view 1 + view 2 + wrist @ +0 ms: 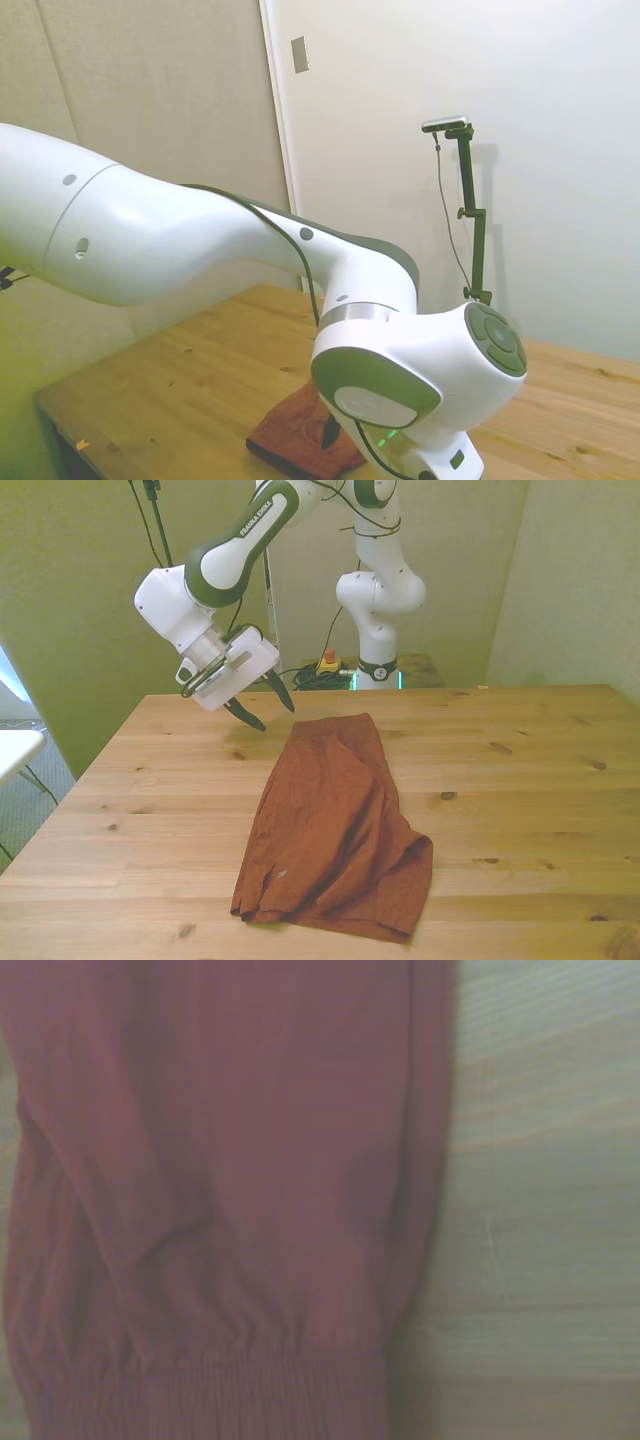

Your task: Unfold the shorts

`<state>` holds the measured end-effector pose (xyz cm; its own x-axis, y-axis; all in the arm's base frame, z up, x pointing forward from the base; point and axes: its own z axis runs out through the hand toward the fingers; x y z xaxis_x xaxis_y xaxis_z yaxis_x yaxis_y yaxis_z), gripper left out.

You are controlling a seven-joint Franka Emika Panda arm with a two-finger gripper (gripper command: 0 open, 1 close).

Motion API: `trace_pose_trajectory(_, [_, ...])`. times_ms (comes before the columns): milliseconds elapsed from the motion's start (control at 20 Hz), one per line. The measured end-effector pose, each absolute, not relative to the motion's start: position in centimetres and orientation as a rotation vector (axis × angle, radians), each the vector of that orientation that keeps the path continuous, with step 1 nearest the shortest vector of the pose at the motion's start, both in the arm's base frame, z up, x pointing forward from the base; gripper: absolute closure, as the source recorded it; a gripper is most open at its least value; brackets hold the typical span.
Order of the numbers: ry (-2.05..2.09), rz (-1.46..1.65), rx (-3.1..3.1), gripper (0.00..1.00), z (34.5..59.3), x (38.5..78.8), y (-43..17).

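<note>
light: even, soft indoor, yellow-green cast on walls | shadows: faint beneath my end effector [268, 706] on the table [520, 770] | wrist view: blurred, the shorts [230, 1200] soft, dim pinkish | side view: bright, washed-out white wall, my arm close.

The shorts [335, 825] lie on the table [520, 780], near its middle and slightly toward the front view's left. One narrow end points toward the table's far edge; the wider end lies close to the near edge. A folded layer rests on top of the lower layer along the side at the front view's right. The gripper [268, 708] hangs above the table, apart from the fabric, just beyond the shorts' far end and toward the front view's left. In the wrist view, the shorts [230, 1210] lie beside bare table [550, 1210].
</note>
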<state>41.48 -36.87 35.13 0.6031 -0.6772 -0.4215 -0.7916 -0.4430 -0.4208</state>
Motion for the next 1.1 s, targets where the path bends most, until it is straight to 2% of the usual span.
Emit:
trace_pose_trajectory(300, [1.085,0.313,-2.243,0.00,33.5,43.7,-34.2])
trace_pose_trajectory(350, [1.074,0.316,-2.246,1.00,33.6,44.0,-33.9])
trace_pose_trajectory(1100, [1.051,0.331,-2.254,1.00,33.3,44.8,-32.9])
